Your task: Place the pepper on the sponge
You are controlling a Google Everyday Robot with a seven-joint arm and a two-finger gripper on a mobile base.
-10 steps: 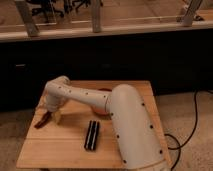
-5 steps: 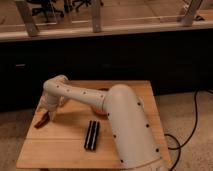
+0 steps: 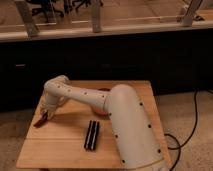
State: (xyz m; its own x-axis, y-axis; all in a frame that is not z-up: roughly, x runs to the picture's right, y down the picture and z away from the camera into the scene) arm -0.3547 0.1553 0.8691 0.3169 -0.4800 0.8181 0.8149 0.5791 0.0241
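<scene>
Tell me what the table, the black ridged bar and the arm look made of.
Light square table: wood, matte, plank seams showing. Black ridged rectangular bar: probably plastic or rubber, dull, grooved lengthwise. Cream robot arm: likely smooth moulded plastic, soft sheen, dark dots. Its gripper sits at the table's picture-left edge, by the dark red pepper.

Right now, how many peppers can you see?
1. The pepper lies near the left edge of the table, right by the gripper. The big arm may hide more.
</scene>
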